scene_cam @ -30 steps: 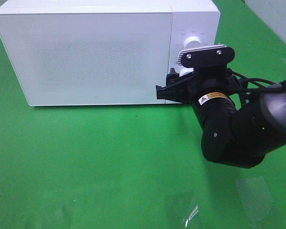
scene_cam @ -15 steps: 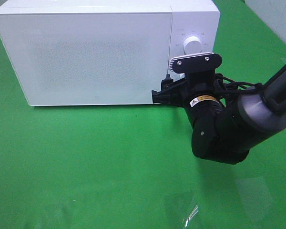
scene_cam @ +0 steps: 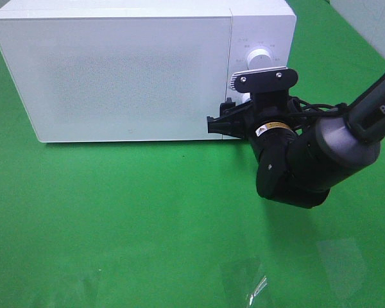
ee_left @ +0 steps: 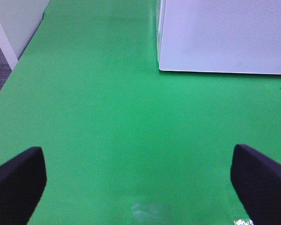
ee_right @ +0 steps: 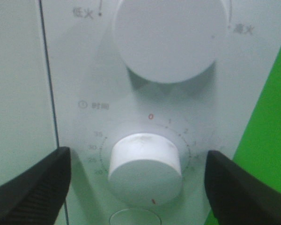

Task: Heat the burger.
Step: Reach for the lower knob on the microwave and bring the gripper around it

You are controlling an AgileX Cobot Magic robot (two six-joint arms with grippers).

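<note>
The burger is not seen in any view. It is judged to be shut inside the white box-shaped microwave oven (scene_cam: 128, 70), whose door is closed. Just beside the door, on the control panel, a large white round upper dial (ee_right: 171, 37) and a smaller white round timer dial (ee_right: 145, 161) are shown close up in the right wrist view. The right fingers (ee_right: 33, 187) are spread wide, one on each side of the timer dial, with nothing gripped and a gap left on both sides.

The step in hand is judged to be the setting of the timer. For that to be done well, the fingers should be centred on the dial and closed evenly on its rim. The wrist should then be turned about the dial's own axis, so that the oven is not pushed across the green worktop (scene_cam: 115, 224).

The left fingers (ee_left: 18, 180) are held wide apart and empty above bare green worktop, short of the oven's corner and well apart from the panel.
</note>
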